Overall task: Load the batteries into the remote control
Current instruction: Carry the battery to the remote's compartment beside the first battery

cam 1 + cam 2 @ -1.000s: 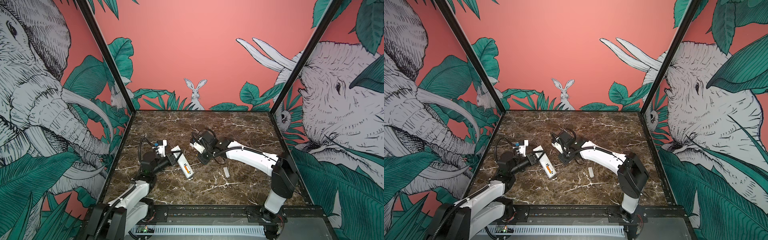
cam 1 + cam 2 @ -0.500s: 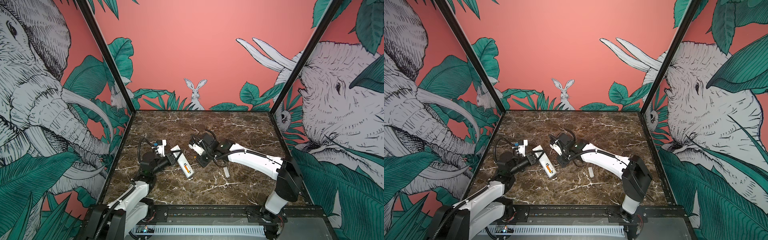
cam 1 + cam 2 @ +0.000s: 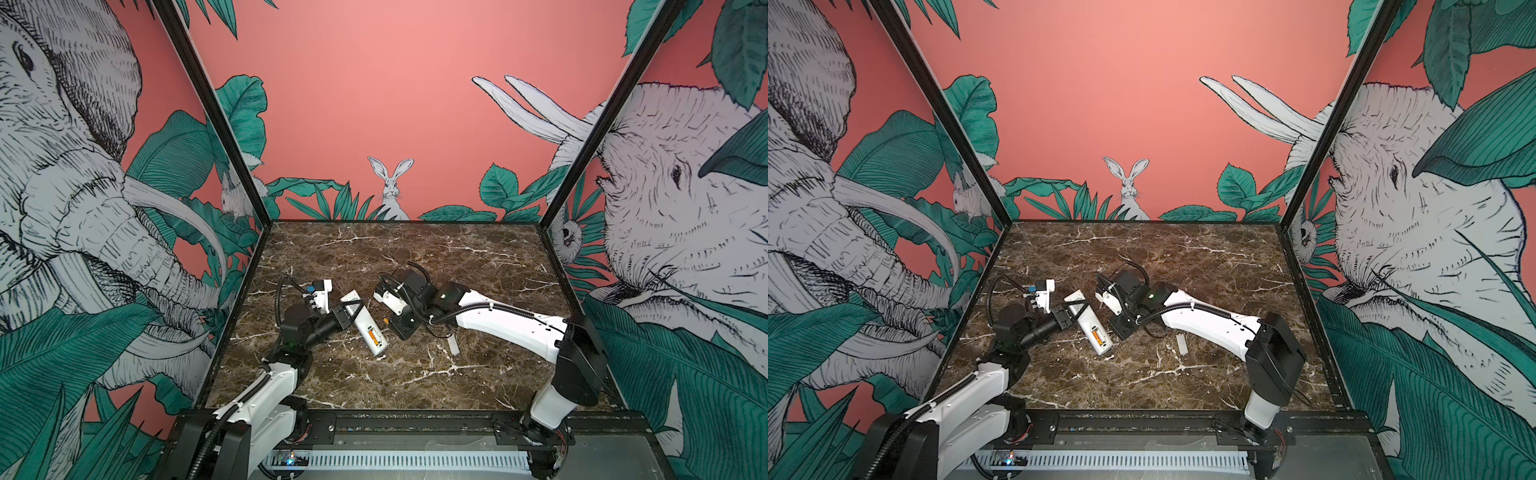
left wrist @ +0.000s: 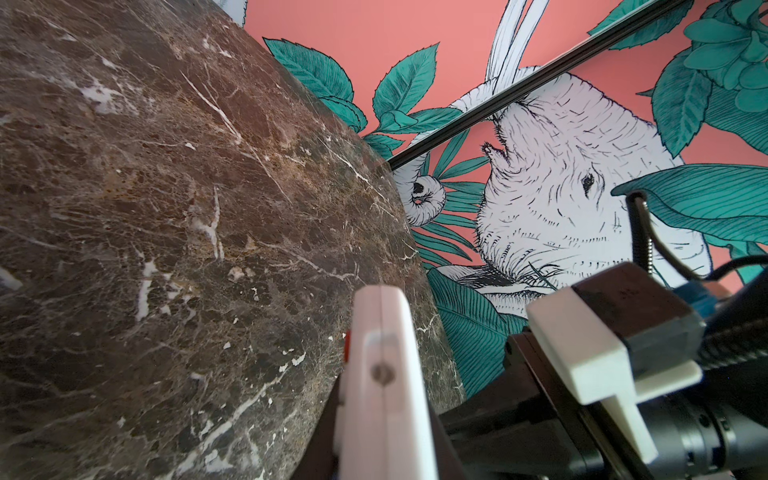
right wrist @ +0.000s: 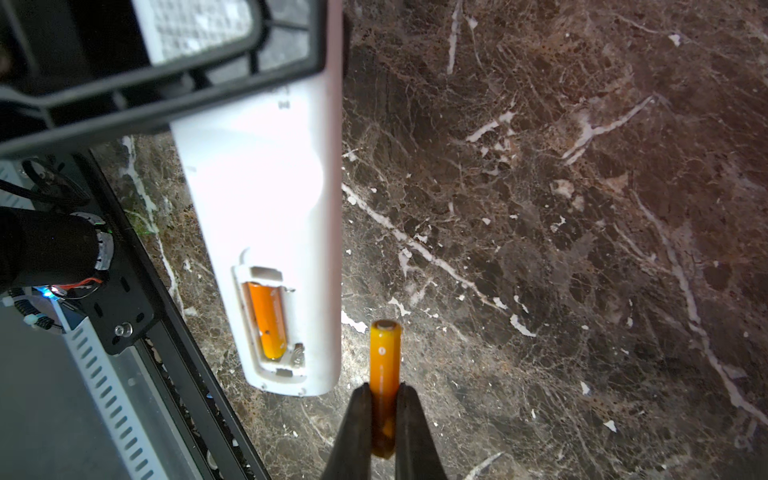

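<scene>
On the left of the brown veined marble tabletop [image 3: 415, 257], the white-and-black left arm [image 3: 270, 390] is reaching in, and the left jaws are clenching around the far half of the long slim white plastic remote control [image 3: 366, 328] [image 3: 1092, 328] [image 4: 386, 374] [image 5: 266, 187]. The remote is lying with its plain back facing up and its near end pointing toward the front rail; whether it is resting on the tabletop or hanging just above it, I cannot tell. Its battery compartment is standing open near that end, and one slim orange battery with metallic ends [image 3: 375, 336] [image 3: 1098, 334] [image 5: 268, 326] is sitting in one slot. Just beside the remote's near end, the right jaws are gripping a second orange battery [image 3: 386, 321] [image 5: 386, 357] by its rear part, its metal tip pointing forward, apart from the remote. The white right arm [image 3: 511, 324] is stretching in from the right, and a small white oblong piece [image 3: 453, 345] [image 3: 1181, 344] is lying on the tabletop near it.
</scene>
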Controlling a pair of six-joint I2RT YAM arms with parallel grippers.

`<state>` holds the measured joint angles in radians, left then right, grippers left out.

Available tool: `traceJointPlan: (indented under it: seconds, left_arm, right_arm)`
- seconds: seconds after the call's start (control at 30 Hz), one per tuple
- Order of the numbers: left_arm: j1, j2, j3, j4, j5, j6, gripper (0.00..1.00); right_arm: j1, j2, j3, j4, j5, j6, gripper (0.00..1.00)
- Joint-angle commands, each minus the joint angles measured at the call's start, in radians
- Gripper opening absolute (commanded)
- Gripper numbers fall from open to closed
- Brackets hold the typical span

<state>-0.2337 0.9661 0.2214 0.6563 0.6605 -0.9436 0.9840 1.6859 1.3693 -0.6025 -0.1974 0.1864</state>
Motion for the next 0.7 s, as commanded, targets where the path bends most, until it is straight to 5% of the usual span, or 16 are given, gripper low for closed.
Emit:
traceJointPlan:
  seconds: [0.0, 0.67]
  left_arm:
    - [0.005, -0.023, -0.01, 0.026, -0.008, -0.014, 0.0]
    - [0.005, -0.017, -0.019, 0.003, -0.025, -0.036, 0.0]
  right_arm:
    - [0.011, -0.038, -0.013, 0.021, -0.019, 0.012, 0.0]
    - [0.046, -0.028, -0.022, 0.043, -0.053, 0.022, 0.0]
